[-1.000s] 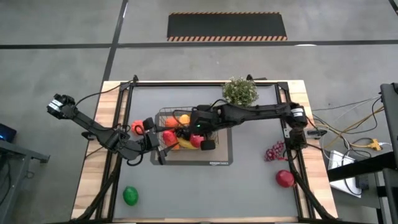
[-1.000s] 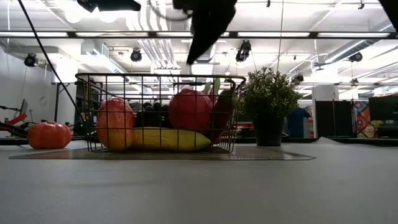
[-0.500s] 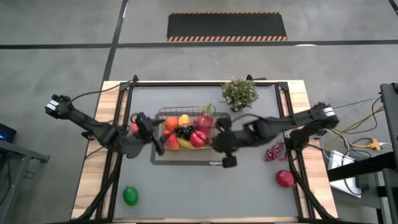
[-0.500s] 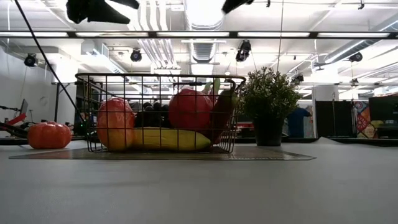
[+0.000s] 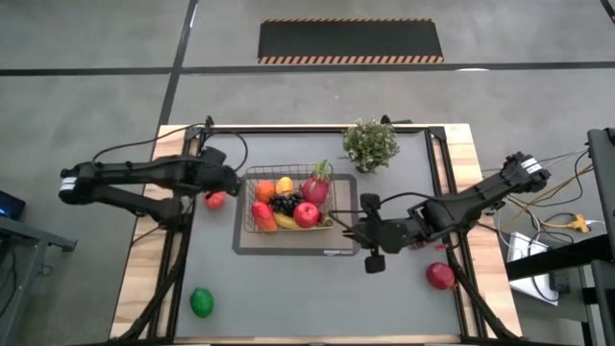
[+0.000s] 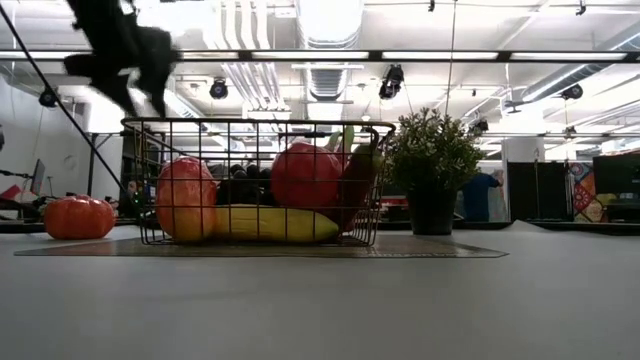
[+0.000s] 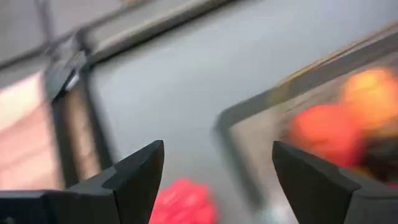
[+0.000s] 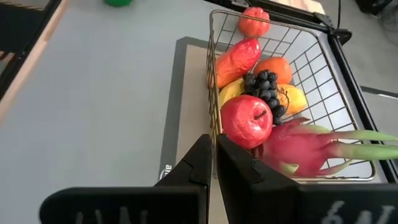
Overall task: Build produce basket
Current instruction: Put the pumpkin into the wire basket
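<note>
The wire basket (image 5: 288,202) stands on a dark mat and holds a dragon fruit (image 8: 298,146), an apple (image 8: 247,121), grapes (image 8: 267,87), a banana, a red pepper and an orange. A red-orange fruit (image 5: 215,200) lies on the table just left of the basket. My left gripper (image 5: 227,179) hangs open above that fruit (image 7: 183,202), near the basket's far left corner. My right gripper (image 8: 214,152) is shut and sits off the basket's near right corner (image 5: 369,240). In the low view my left gripper (image 6: 140,95) hovers above the basket's rim.
A green lime (image 5: 201,302) lies near the table's near left corner and a red apple (image 5: 440,276) near the near right. A potted plant (image 5: 371,144) stands beyond the basket's far right corner. Open table lies in front of the mat.
My right gripper has drawn back out from over the basket toward the table's near right. My left gripper has moved from the basket's near left side toward the far edge, and that arm has swung round to lie along the far left.
</note>
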